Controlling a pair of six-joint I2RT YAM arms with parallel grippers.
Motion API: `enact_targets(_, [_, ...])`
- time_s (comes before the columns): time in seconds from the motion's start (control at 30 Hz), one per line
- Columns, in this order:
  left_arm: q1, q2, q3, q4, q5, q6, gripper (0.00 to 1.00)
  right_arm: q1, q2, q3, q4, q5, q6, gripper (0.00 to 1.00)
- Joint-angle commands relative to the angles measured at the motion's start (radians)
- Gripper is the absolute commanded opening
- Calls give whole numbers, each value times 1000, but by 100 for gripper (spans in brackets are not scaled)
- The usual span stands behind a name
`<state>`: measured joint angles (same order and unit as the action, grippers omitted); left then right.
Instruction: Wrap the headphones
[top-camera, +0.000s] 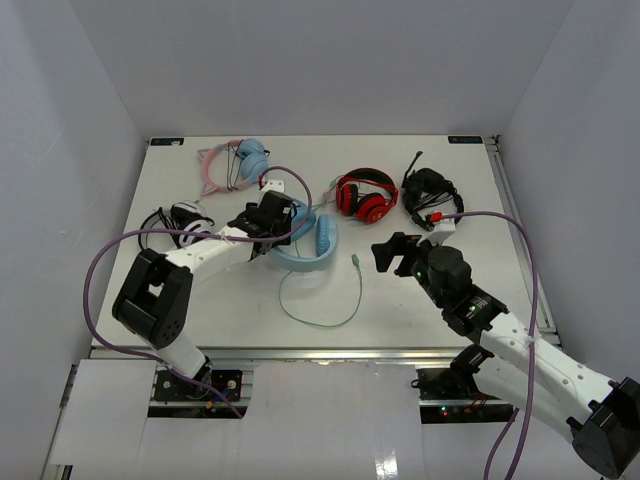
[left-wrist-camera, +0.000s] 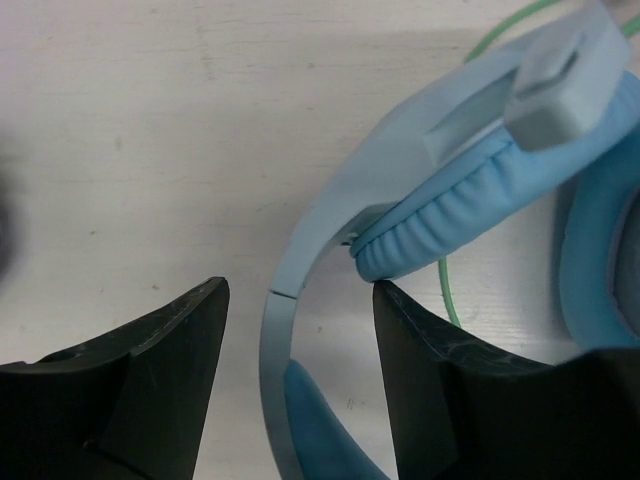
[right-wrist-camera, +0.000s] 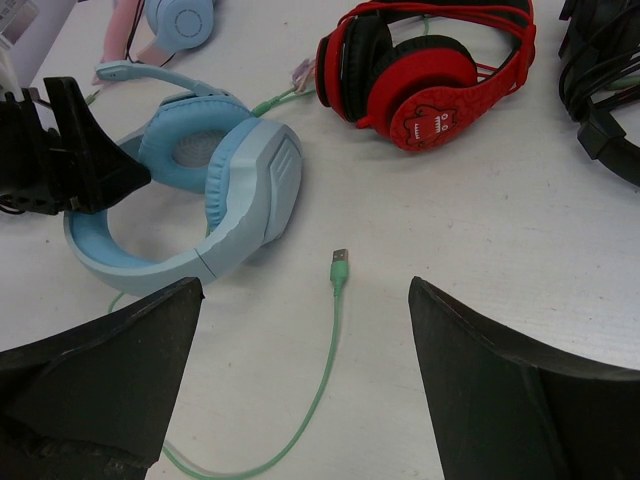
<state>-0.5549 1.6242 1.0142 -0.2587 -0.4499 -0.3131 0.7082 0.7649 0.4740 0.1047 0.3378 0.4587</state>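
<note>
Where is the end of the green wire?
In the right wrist view, the green wire's plug lies on the table, just right of the blue headphones, ahead of the open right pincer.

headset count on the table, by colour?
light-blue headphones: 1
pink cat-ear pair: 1
red pair: 1
black pair: 1
black-and-white pair: 1
total: 5

Cropped at the left wrist view's right and bottom borders: headphones (left-wrist-camera: 470, 210). From above, partly masked by left gripper (top-camera: 274, 216). Clipped in the right wrist view: far-right-corner black headset (right-wrist-camera: 605, 90), far-edge pink pair (right-wrist-camera: 175, 20), cable (right-wrist-camera: 337, 310).
</note>
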Motion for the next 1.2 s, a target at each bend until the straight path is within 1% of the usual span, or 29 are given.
enact_targets(0.0, [4, -115, 102, -114, -120, -127, 72, 4, -10, -11, 23, 15, -11, 91])
enact_targets(0.1, [4, -159, 161, -212, -82, -184, 75, 4, -9, -11, 21, 17, -12, 91])
enact_targets(0.23, [4, -232, 173, -286, -65, -290, 81, 4, -14, -11, 20, 18, -12, 90])
enact_targets(0.33, [2, -270, 169, -371, -11, -418, 79, 4, -17, -9, 20, 13, -12, 90])
enact_targets(0.37, [1, -283, 155, -378, 33, -462, 77, 4, -18, -9, 20, 10, -11, 91])
enact_targets(0.47, [-14, -302, 124, -384, 77, -540, 74, 4, -21, -9, 17, 8, -11, 90])
enact_targets(0.53, [-34, -302, 119, -409, 49, -610, 72, 4, -24, -9, 14, 14, -11, 90])
enact_targets(0.6, [-59, -285, 138, -461, 5, -682, 69, 4, -26, -9, 10, 20, -11, 91])
enact_targets(0.67, [-93, -261, 166, -520, -47, -747, 68, 5, -28, -8, 7, 21, -11, 90])
enact_targets(0.77, [-158, -195, 247, -713, -139, -887, 68, 5, -35, -8, 7, 21, -11, 91])
enact_targets(0.83, [-201, -144, 300, -776, -164, -979, 70, 4, -36, -6, 6, 17, -11, 90])
enact_targets(0.9, [-212, -101, 342, -867, -153, -1046, 70, 4, -41, -6, 4, 15, -9, 91])
enact_targets(1.03, [-220, -61, 360, -902, -128, -1132, 72, 4, -49, -7, 3, 17, -11, 91])
enact_targets(1.17, [-221, -55, 337, -871, -128, -1188, 78, 4, -55, -9, 3, 13, -11, 91])
